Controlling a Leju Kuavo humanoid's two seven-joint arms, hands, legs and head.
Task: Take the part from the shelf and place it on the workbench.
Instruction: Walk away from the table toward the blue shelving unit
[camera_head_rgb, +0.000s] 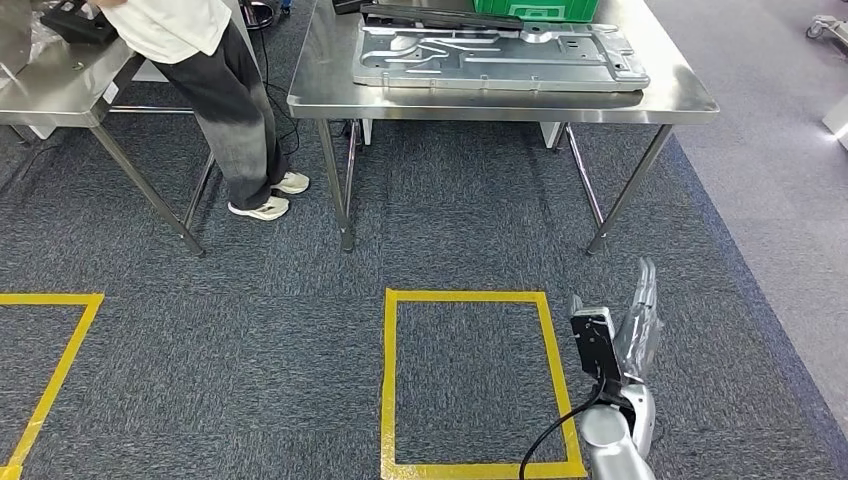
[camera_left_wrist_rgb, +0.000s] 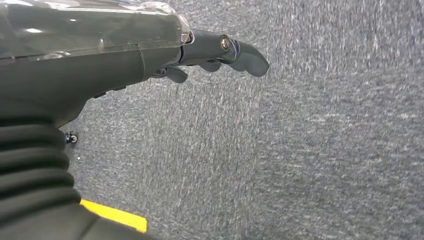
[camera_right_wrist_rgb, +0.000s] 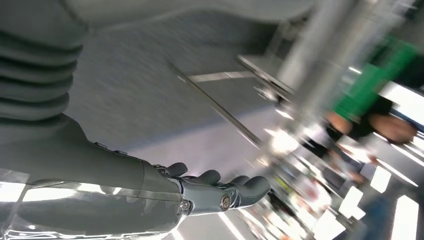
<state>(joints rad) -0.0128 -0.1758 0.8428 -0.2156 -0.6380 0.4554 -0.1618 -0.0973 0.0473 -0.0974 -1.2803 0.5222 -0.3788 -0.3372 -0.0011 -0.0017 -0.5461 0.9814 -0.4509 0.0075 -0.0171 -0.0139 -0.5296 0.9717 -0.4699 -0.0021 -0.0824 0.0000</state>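
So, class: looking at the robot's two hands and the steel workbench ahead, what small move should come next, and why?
Probably a turn of the body away from the bench, to look for the shelf. The left hand and the right hand both hold nothing, fingers apart. The steel workbench straight ahead already bears a stamped grey metal panel, so a part must likely be fetched first.

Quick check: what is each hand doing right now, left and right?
Left hand: holds nothing, fingers loosely extended over the carpet; open.
Right hand: holds nothing, fingers extended; open.
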